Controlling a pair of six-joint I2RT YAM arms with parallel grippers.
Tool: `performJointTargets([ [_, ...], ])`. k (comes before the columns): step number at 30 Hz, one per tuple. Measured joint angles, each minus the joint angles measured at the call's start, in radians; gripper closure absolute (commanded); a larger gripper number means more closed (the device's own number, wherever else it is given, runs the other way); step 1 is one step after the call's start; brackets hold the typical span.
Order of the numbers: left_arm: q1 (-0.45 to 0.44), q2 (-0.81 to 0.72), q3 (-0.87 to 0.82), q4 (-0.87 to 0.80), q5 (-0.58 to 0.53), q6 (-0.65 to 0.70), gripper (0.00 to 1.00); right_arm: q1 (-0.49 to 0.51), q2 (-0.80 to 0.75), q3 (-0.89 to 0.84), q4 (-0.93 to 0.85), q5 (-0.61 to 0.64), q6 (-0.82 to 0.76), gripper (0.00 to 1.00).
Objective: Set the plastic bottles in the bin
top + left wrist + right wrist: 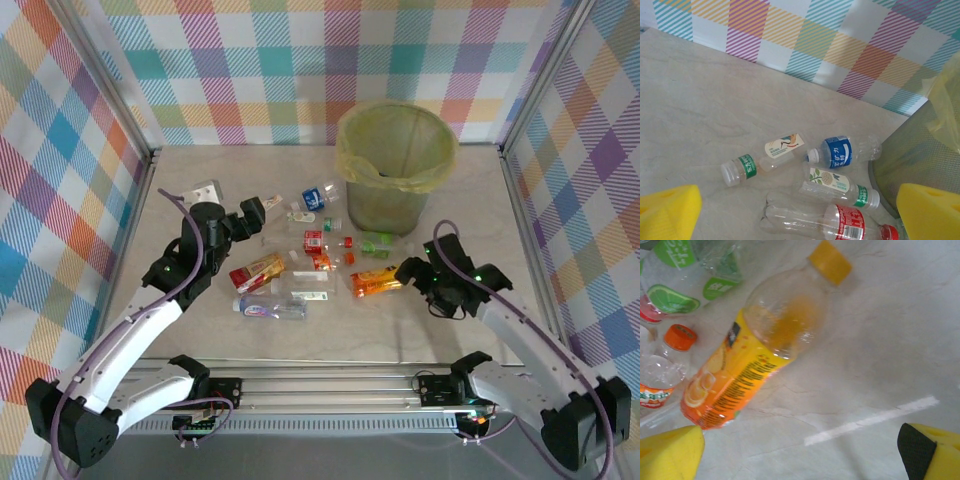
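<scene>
Right gripper: spread wide and holding nothing, just beside an orange-labelled bottle that lies on its side with its yellow cap pointing away.
Left gripper: also spread wide and empty (its yellow pads sit far apart in the wrist view), hanging above the bottles at the far left of the group.
Counter: pale marbled surface carrying everything, walled by pastel checked panels.
Bin: round grey-green bucket, upright at the far centre-right, with a yellow bag folded over its rim. No bottle can be made out inside, though its bottom is hidden.
Plastic bottles: about a dozen, all lying on the counter between the arms, in front of the bin and to its left. A blue-labelled bottle lies near the bin's wall.
Progress: by the look of it, barely begun. Every visible bottle is yet to be picked up and dropped in.
</scene>
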Motion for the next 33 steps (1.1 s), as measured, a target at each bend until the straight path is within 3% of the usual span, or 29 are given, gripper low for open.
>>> performJointTargets([
  [8, 0.000, 0.010, 0.000, 0.002, 0.000, 0.007, 0.00, 0.031, 0.163, -0.001, 0.163, -0.002, 0.091, 0.00],
  [26, 0.001, 0.019, -0.016, 0.020, -0.001, 0.013, 0.00, 0.031, 0.388, 0.000, 0.293, 0.013, 0.118, 0.00],
  [33, 0.001, 0.020, -0.016, 0.022, -0.004, 0.013, 0.00, 0.031, 0.444, 0.000, 0.315, 0.040, 0.114, 0.06],
])
